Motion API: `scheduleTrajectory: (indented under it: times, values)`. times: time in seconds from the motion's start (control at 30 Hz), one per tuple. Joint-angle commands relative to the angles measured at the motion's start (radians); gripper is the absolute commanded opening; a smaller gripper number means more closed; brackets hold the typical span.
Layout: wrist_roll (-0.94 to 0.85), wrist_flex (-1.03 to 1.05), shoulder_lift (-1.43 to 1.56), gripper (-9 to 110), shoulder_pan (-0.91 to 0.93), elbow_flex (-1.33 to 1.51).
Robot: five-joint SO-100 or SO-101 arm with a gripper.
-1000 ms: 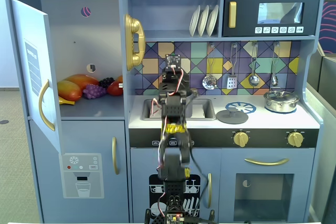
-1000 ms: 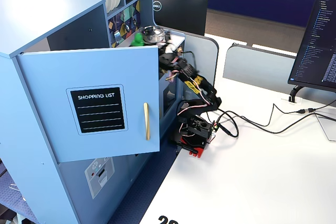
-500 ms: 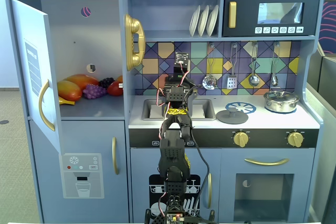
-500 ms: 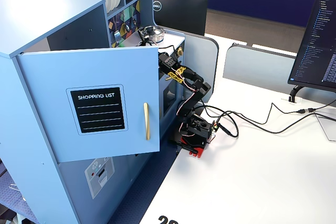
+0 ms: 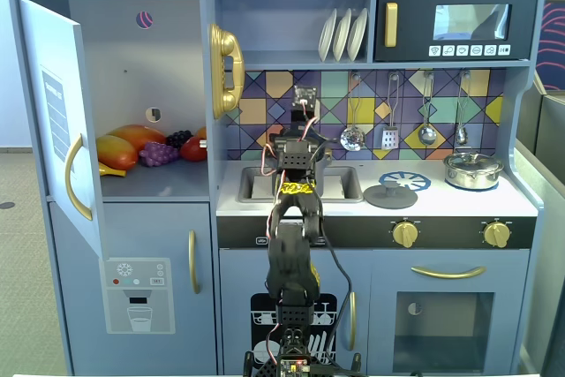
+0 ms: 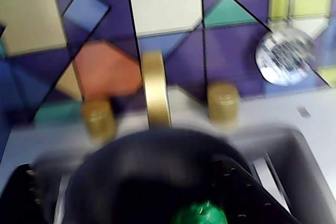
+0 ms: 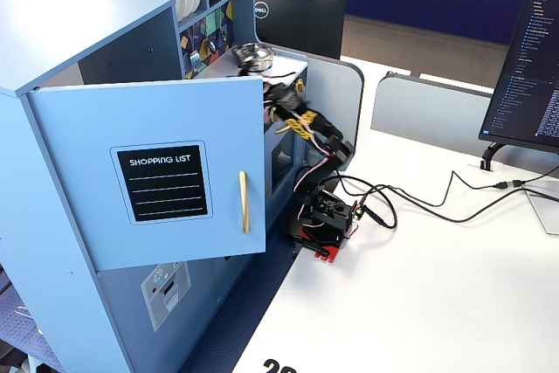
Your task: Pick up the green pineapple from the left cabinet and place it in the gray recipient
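Observation:
In the wrist view the green pineapple [image 6: 202,214] shows at the bottom edge, inside the dark mouth of the gray recipient [image 6: 157,156], close to the right finger [image 6: 247,192]. My gripper [image 6: 131,169] hangs over the pot with its jaws far wider apart than the fruit, so it is open. The picture is blurred by motion. In a fixed view my arm [image 5: 298,152] reaches over the sink [image 5: 256,184] and hides the pot and the fruit. The left cabinet [image 5: 141,68] stands with its door [image 5: 53,121] swung open.
The cabinet shelf holds purple grapes [image 5: 159,154], an orange-red fruit [image 5: 132,139] and others. A gold faucet [image 6: 156,87] and two gold knobs stand right behind the pot. A dark lid [image 5: 390,193] and a silver lidded pot [image 5: 473,169] sit on the counter to the right.

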Motion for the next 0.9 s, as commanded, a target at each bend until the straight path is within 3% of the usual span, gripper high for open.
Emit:
scheduleTrajectory:
  times: [0.0, 0.27, 0.33, 0.6, 0.73, 0.87]
  values:
    - [-0.037, 0.344, 0.241, 29, -0.006, -0.067]
    - [-0.046, 0.781, 0.641, 6, -0.034, 0.367]
    - [-0.02, 0.772, 0.709, 0, -0.043, 0.54]
    - [0.04, 0.434, 0.776, 0, -0.055, 1.126]
    - [0.046, 0.42, 0.808, 0, -0.071, 1.287]
    - [0.031, 0.534, 0.927, 0, -0.066, 1.371]
